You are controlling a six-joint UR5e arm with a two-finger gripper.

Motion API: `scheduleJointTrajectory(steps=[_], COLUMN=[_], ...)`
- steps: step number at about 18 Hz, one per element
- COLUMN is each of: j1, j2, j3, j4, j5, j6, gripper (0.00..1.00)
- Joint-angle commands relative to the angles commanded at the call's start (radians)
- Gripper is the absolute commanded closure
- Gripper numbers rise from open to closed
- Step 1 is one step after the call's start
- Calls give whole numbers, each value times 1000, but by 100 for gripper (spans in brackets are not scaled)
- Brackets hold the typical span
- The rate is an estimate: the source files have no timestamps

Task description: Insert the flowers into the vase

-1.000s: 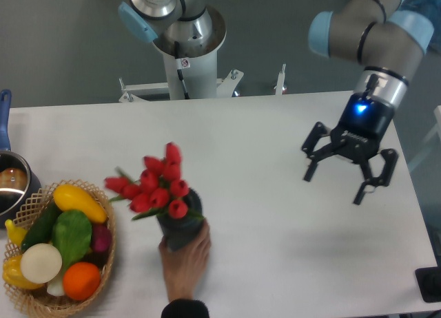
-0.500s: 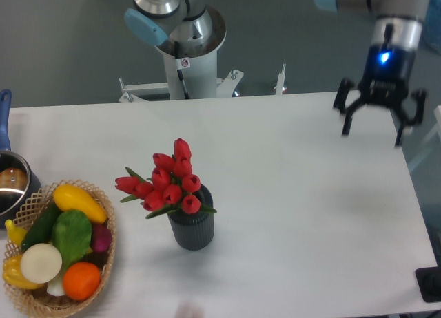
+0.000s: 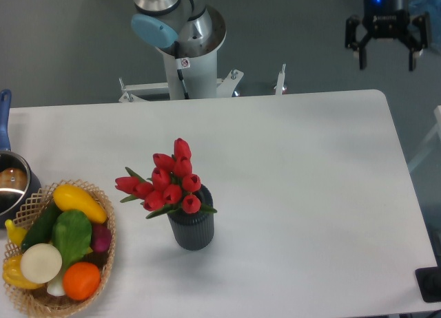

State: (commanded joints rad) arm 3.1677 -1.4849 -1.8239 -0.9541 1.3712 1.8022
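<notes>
The bunch of red tulips [image 3: 169,183] stands with its stems inside the dark grey ribbed vase [image 3: 191,228], the buds leaning up and to the left over the rim. The vase stands upright on the white table, left of the middle. My gripper [image 3: 386,60] is open and empty, high at the top right beyond the table's far edge, well apart from the vase and flowers.
A wicker basket [image 3: 31,303] of colourful vegetables sits at the front left. A metal pot [image 3: 12,182] with a blue handle is at the left edge. The arm's white base column [image 3: 187,63] stands behind the table's far edge.
A hand that held the vase has left the view. The flowers and vase now stand alone. My gripper has moved to the top right, away from the table.
</notes>
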Motion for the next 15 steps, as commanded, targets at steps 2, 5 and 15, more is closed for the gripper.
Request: scheduleJointTrajectory(steps=[2,5,15], j1=[6,35,75], j2=[0,0,8], j3=[5,26,37], j4=[-18,-67,-126], j5=[26,57,111], j6=[40,116,302], gripper=[0,0,0])
